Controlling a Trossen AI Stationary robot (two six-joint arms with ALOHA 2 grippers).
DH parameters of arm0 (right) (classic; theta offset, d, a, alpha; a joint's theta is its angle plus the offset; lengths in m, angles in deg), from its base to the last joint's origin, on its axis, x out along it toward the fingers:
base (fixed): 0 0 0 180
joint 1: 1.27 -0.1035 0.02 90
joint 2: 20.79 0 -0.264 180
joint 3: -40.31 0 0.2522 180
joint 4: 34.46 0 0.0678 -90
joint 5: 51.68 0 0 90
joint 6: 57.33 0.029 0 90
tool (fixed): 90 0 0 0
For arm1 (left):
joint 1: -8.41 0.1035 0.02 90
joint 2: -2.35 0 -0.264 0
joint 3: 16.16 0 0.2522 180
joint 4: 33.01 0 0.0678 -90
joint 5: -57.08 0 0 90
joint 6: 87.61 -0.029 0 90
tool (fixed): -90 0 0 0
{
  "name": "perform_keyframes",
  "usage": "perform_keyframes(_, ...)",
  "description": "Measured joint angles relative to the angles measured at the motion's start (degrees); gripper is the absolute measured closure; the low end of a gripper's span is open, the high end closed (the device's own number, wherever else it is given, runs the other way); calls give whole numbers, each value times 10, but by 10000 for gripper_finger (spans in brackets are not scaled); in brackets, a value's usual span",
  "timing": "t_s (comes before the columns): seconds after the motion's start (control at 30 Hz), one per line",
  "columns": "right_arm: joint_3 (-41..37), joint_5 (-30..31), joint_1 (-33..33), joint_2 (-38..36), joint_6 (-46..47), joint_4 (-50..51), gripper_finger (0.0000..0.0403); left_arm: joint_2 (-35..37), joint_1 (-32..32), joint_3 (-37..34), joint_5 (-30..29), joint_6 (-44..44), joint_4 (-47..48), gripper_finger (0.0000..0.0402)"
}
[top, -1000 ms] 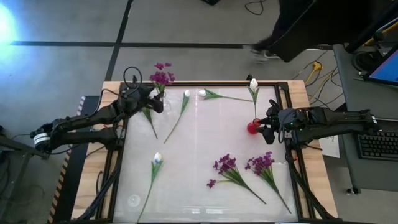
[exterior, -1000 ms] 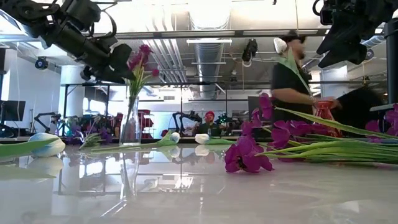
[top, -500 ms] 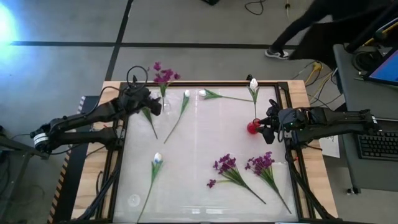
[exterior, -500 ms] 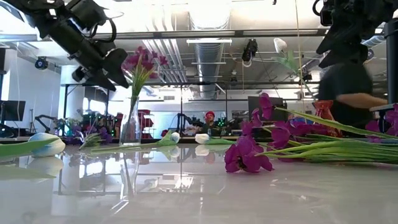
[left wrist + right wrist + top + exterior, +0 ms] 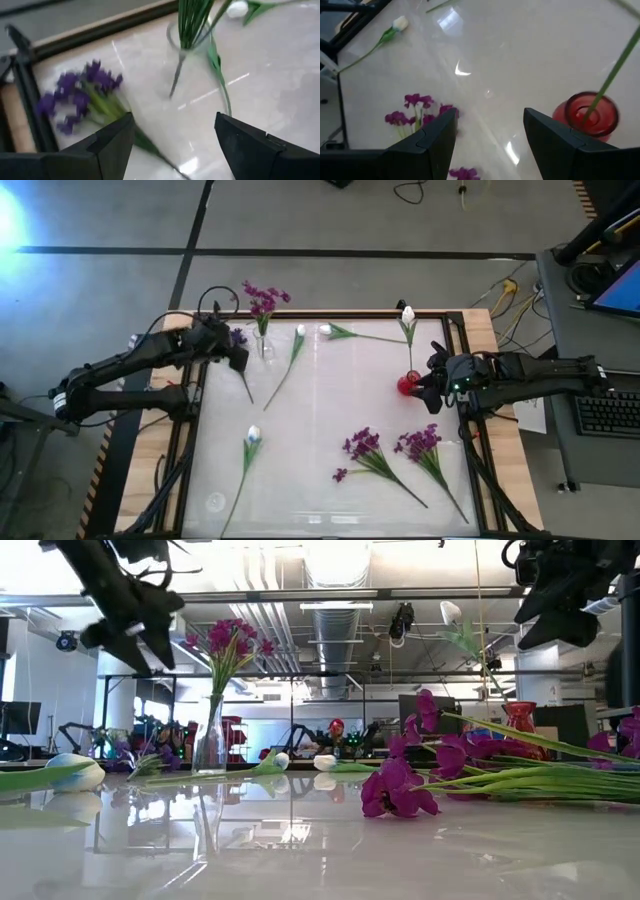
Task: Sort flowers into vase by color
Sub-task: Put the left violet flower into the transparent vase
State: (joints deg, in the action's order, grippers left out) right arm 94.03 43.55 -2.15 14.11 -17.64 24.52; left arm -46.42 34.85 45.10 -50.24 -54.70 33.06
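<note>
Tabletop purple flower [image 5: 82, 95] lies beyond open left jaws.

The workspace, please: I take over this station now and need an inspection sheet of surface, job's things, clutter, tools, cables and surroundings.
Surface: glossy white table in a dark frame, reflective.
Job's things: purple cluster stands in the clear vase; a white tulip stands in the red vase. Lying loose: three white tulips, two purple clusters, another purple cluster beside the clear vase.
Clutter: nothing seen.
Tools: left tool open, empty, beside the clear vase; right tool open, empty, by the red vase.
Cables: loose cables on the floor beyond the table.
Surroundings: keyboard on a side desk.
</note>
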Motion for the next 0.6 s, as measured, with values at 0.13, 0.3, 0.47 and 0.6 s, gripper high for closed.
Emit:
perform_keyframes(0.13, 0, -40, 0, 17, 12, 1, 184, 0, -44, 31, 4, 35, 21, 138)
perform_keyframes(0.3, 0, -97, -3, 53, 40, 10, 184, 1, -136, 69, -1, 71, 51, 138)
perform_keyframes(0.47, 0, -130, -30, 94, 66, 12, 184, 2, -241, 80, -50, 139, 82, 138)
perform_keyframes(0.6, 0, -132, -64, 123, 103, 11, 184, 1, -323, 73, -82, 194, 77, 138)
